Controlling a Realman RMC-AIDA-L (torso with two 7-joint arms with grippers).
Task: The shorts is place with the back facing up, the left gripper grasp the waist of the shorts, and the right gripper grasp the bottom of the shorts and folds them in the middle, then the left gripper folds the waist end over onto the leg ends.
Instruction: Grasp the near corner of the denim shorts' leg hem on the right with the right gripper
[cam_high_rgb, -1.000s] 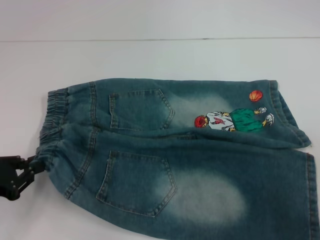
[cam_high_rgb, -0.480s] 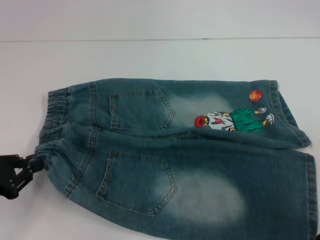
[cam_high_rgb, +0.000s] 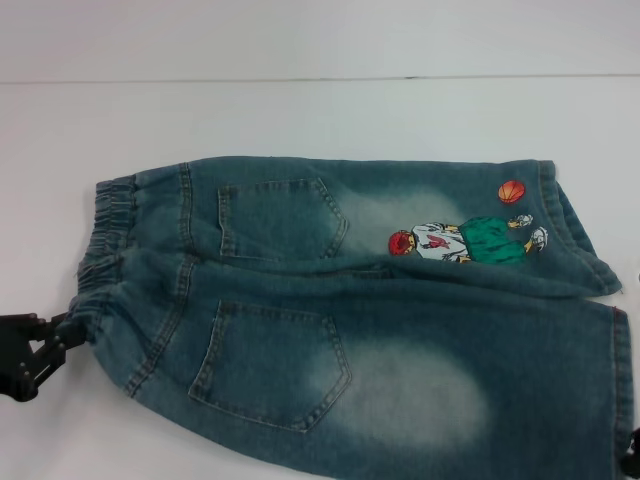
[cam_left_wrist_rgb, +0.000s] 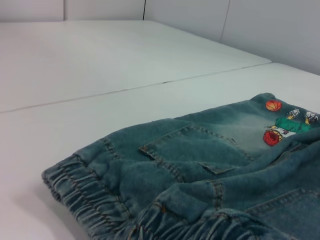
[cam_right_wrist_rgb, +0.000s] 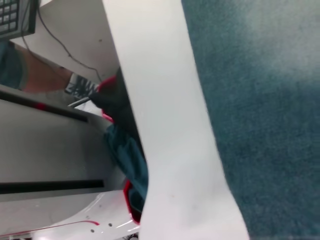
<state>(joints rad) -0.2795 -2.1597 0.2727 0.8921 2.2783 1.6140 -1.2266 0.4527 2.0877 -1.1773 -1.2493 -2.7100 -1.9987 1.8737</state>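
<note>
You have a white table (cam_high_rgb: 300, 115) with a thin dark seam (cam_high_rgb: 250, 79) running left to right across its far part. Beyond its near edge, the right wrist view shows a keyboard corner (cam_right_wrist_rgb: 15, 17) and a thin cable (cam_right_wrist_rgb: 60, 47).

Lighting: bright, even, diffuse overhead. Shadows: faint, soft under the shorts (cam_high_rgb: 370, 300) on the white table (cam_high_rgb: 320, 115). Focus: head view mildly soft; no glare.

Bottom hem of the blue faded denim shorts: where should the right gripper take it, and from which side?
Probably the near leg's flat stitched hem, approached from the robot's right, since that edge lies flat and faces outward. The blue faded denim shorts have the left gripper at their ruffled waistband; the right gripper barely shows.
</note>
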